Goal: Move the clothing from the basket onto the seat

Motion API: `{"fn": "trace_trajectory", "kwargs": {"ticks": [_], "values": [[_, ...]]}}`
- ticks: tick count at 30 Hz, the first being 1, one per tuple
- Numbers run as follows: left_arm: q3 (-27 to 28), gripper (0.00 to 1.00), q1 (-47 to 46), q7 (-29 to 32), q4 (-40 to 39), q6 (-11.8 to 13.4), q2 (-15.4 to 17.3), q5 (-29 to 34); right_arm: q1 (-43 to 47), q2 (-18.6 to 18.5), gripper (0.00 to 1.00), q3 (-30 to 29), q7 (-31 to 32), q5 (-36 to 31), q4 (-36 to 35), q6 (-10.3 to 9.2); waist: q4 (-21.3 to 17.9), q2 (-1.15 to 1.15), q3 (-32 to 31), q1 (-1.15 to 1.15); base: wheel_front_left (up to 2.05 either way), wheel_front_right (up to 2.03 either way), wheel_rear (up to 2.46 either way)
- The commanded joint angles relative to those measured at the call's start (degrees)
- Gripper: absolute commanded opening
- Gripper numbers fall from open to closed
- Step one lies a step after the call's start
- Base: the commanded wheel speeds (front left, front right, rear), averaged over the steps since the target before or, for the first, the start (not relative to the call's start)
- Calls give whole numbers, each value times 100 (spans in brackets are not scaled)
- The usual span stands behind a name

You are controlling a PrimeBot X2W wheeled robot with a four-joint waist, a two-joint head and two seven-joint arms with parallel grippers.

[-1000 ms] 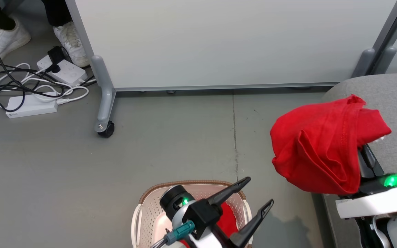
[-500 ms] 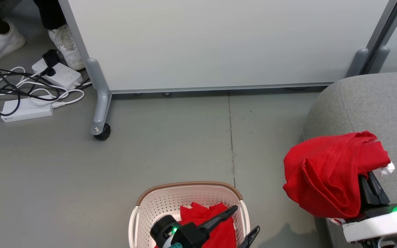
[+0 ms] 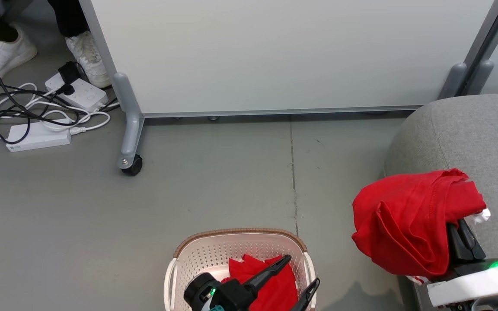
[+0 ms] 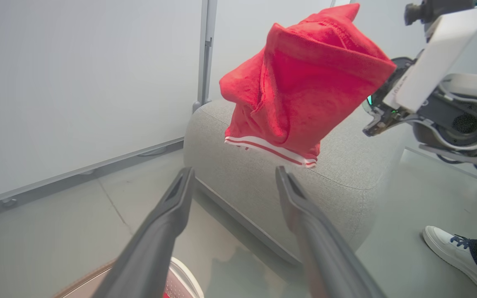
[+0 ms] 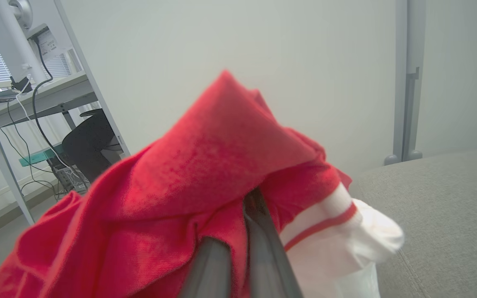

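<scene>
Right gripper [image 5: 250, 215]: fingers pressed together and clamped on a fold of red garment 1 [image 3: 404, 224]. The cloth drapes over the fingertips and hides them.

Garment 1: bunched, held to the right of the basket [image 3: 240, 232] and higher than its rim, with the white-and-red striped hem hanging lowest. It hangs over the near corner of the seat [image 3: 469, 134], the grey cushion standing right of the basket. Whether it touches the cushion cannot be told.

Left gripper [image 3: 302, 270]: fingers spread wide, holding nothing, poised above the right half of the basket.

Garment 2 [image 3: 270, 280]: red, crumpled inside the basket, below the left fingers. Whether they touch cannot be judged.

The basket stands on the grey floor [image 3: 214, 181]. A white partition panel [image 3: 275, 52] stands beyond the basket.
</scene>
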Motion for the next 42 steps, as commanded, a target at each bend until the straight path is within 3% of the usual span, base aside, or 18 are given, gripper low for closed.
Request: {"fn": "trace_trajectory", "kwargs": {"ticks": [1,10,18,42], "values": [[58,100,28,-8,9,5,10,31,-49,-46,0,-14,-22,21,-12,3,10,0,-5,0,0,0,0],[69,100,6,-8,9,5,7,86,-85,-62,0,-33,-22,38,-60,3,-33,0,11,0,0,0,0],[42,100,-175,-8,32,5,-3,113,-151,-141,0,-95,-22,39,-98,3,-311,0,117,0,0,0,0],[181,100,-492,-7,138,5,-115,363,-355,-107,0,-410,-22,107,-137,3,-2183,0,642,0,0,0,0]]}}
